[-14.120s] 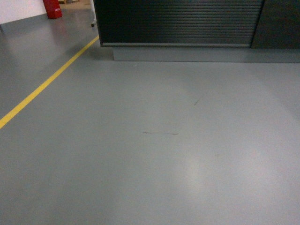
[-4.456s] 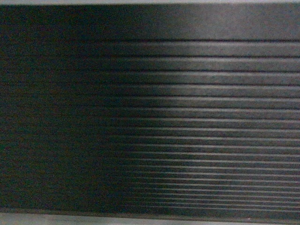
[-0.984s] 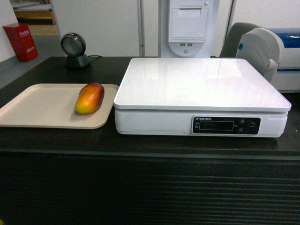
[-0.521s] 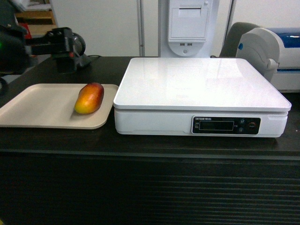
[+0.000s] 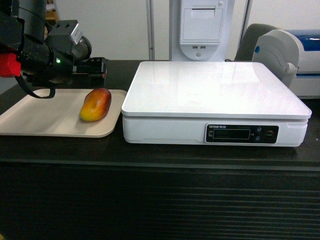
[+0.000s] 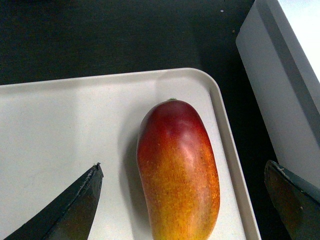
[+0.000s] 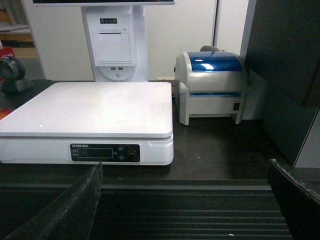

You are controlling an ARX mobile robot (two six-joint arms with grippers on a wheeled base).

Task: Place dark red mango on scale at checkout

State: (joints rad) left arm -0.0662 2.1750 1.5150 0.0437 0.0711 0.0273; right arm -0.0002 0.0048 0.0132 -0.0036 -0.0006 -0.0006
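On the dark checkout [image 5: 60,147] counter, the dark red mango [image 5: 95,104] lies on a beige tray [image 5: 35,117] beside the empty white scale [image 5: 215,90]. The left gripper [image 6: 182,200] hovers spread above the fruit; pickup and transfer remain. The right gripper [image 7: 185,200] idles, spread.

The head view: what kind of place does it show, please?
Most likely a shop checkout: a white scale sits on a dark counter, a label printer stands beside it, and a mango lies on a tray.
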